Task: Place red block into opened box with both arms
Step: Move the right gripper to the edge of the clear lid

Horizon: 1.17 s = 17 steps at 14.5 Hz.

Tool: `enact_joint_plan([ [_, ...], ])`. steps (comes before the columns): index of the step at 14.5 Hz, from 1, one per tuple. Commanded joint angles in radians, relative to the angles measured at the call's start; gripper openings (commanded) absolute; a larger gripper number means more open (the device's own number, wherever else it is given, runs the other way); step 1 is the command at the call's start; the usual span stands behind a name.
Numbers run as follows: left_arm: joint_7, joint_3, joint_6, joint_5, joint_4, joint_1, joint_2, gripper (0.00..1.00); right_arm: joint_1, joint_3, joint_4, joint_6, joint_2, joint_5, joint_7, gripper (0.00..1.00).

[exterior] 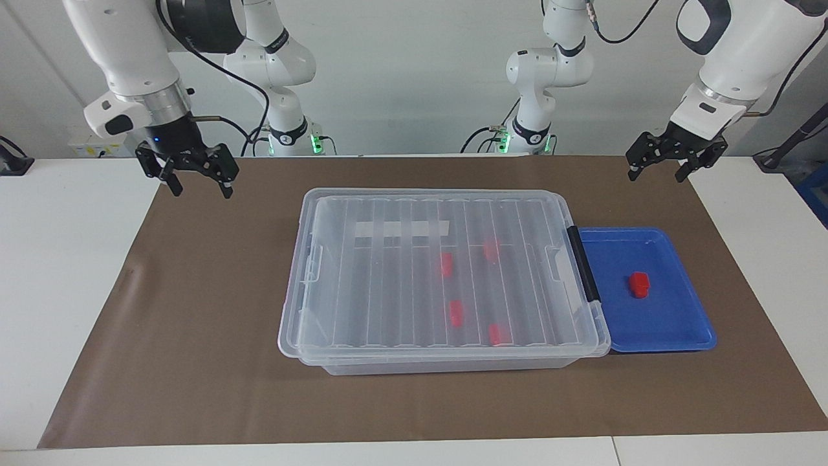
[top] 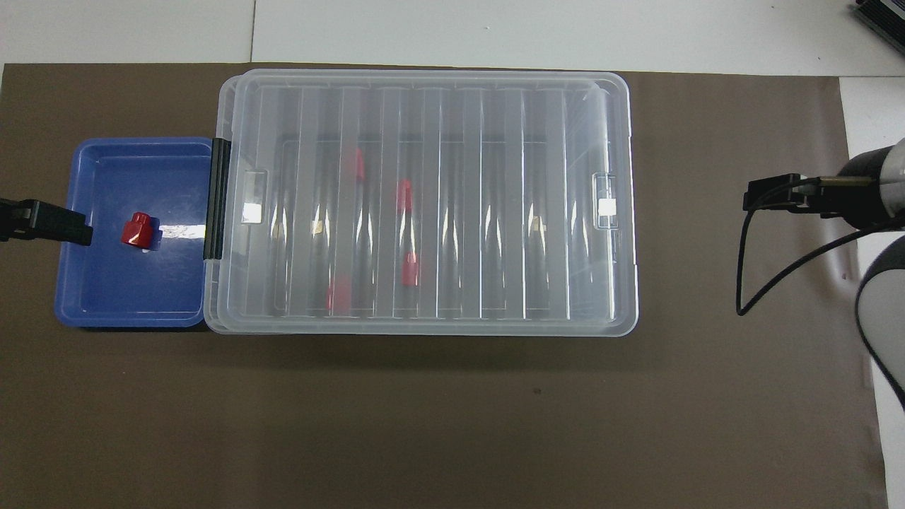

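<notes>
One red block lies alone in the shallow blue tray. The tray sits against the black-handled end of the clear box. The box's ribbed lid lies flat on top, and several more red blocks show through it. My left gripper hangs open and empty over the mat near the robots' edge, past the tray's corner; its dark tip overlaps the tray's outer rim from above. My right gripper hangs open and empty over the mat, off the box's end toward the right arm.
A brown mat covers the white table under everything. The box's black handle faces the tray. A black cable loops from the right wrist. Bare mat lies around the box on its long sides.
</notes>
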Motion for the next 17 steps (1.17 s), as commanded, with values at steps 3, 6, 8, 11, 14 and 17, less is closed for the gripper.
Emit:
enact_joint_plan([
  [3, -0.009, -0.005, 0.029, -0.007, -0.021, -0.001, -0.010, 1.00, 0.073, 0.002, -0.042, 0.213, 0.114, 0.064, 0.047, 1.00],
  [6, -0.009, -0.005, 0.032, -0.007, -0.022, -0.001, -0.010, 1.00, 0.101, 0.002, -0.042, 0.284, 0.173, 0.110, 0.060, 1.00],
  [8, -0.007, -0.005, 0.039, -0.007, -0.022, -0.001, -0.010, 1.00, 0.113, 0.002, -0.042, 0.303, 0.204, 0.110, 0.061, 1.00],
  [11, -0.006, -0.005, 0.066, -0.007, -0.042, 0.003, -0.014, 1.00, 0.116, 0.002, -0.044, 0.318, 0.231, 0.110, 0.060, 1.00],
  [14, -0.006, -0.004, 0.166, -0.007, -0.131, 0.006, -0.048, 1.00, 0.109, 0.001, -0.065, 0.330, 0.233, 0.107, 0.061, 1.00],
  [17, -0.003, -0.004, 0.230, -0.007, -0.186, 0.008, -0.063, 1.00, 0.101, 0.001, -0.077, 0.344, 0.242, 0.093, 0.061, 1.00],
])
